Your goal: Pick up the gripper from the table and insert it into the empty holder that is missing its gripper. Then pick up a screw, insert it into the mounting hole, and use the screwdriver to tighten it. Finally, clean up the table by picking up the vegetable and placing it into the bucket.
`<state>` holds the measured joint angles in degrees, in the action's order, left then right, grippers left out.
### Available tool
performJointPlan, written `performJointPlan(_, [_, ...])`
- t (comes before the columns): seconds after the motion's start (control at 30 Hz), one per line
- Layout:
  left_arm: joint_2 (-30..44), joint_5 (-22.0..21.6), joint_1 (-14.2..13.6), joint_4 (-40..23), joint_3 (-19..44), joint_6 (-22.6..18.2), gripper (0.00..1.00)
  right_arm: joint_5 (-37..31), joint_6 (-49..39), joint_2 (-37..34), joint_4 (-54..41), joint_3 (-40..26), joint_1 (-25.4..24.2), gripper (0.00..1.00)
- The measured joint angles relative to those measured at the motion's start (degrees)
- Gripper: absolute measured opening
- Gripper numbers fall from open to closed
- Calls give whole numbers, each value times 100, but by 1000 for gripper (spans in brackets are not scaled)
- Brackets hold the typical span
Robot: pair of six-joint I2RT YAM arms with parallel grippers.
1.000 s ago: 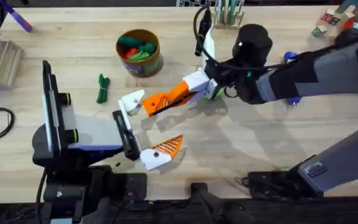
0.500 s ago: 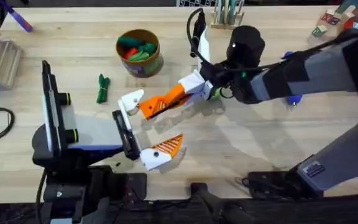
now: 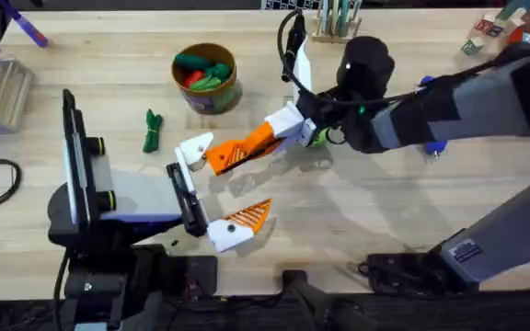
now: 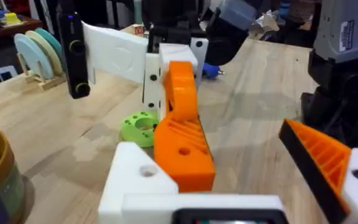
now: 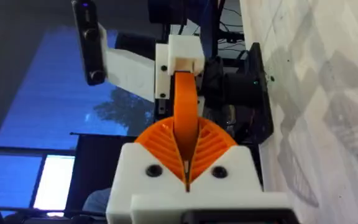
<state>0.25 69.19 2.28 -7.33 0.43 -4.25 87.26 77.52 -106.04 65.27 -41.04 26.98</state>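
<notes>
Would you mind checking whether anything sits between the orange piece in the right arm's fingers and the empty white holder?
Nothing visible does. The right gripper holds the orange piece with its end right at the holder. The green vegetable lies off to the side.

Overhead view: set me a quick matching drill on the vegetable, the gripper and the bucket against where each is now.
1. vegetable
2. gripper
3. bucket

A. held in the right gripper, at the holder
B. standing on the table, toys inside
C. lying loose on the table, near the bucket

Pairs: 1-C, 2-A, 3-B
</notes>
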Motion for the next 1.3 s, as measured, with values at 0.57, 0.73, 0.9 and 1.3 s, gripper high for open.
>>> performJointPlan(0.57, [0,2,0,0,0,-4,986,-6,-154,72,-13,-7,2,9])
performJointPlan(0.73, [0,2,0,0,0,-4,986,-20,-258,70,-14,-7,2,9])
performJointPlan(0.9, [0,2,0,0,0,-4,986,-62,-234,66,-13,-7,2,9])
performJointPlan(1.3, [0,2,0,0,0,-2,986,-298,423,66,-6,-7,115,9])
